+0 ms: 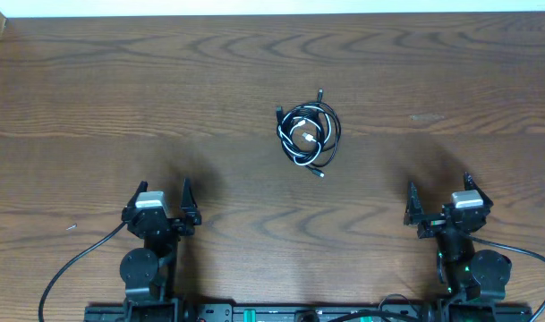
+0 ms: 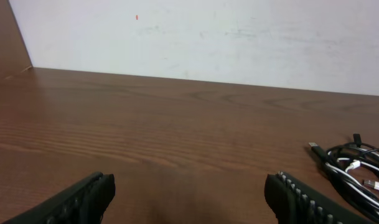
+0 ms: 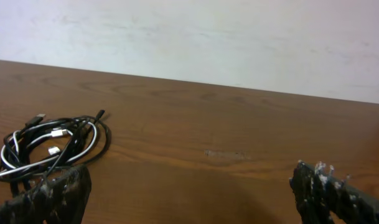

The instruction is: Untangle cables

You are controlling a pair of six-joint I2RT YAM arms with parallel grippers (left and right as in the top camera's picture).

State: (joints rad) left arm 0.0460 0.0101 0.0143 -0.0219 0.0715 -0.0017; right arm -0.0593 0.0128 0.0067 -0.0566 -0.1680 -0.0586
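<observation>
A robotics lab bench: a wood-grain table (image 1: 93, 107) with a plain white wall (image 2: 239, 37) at its far edge, a left arm (image 1: 147, 259) and a right arm (image 1: 473, 268) fixed to a black rail (image 1: 254, 313) along its near edge, cables (image 1: 308, 134) lying mid-table.

The cables (image 1: 308, 132) lie coiled together in one small round tangle of thin black and white cords. It rests flat mid-bench (image 1: 120, 107), with small plug ends poking out around its edge.

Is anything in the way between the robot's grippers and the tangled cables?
No, nothing visible. Only bare table lies between the cables and the open left gripper and right gripper.
</observation>
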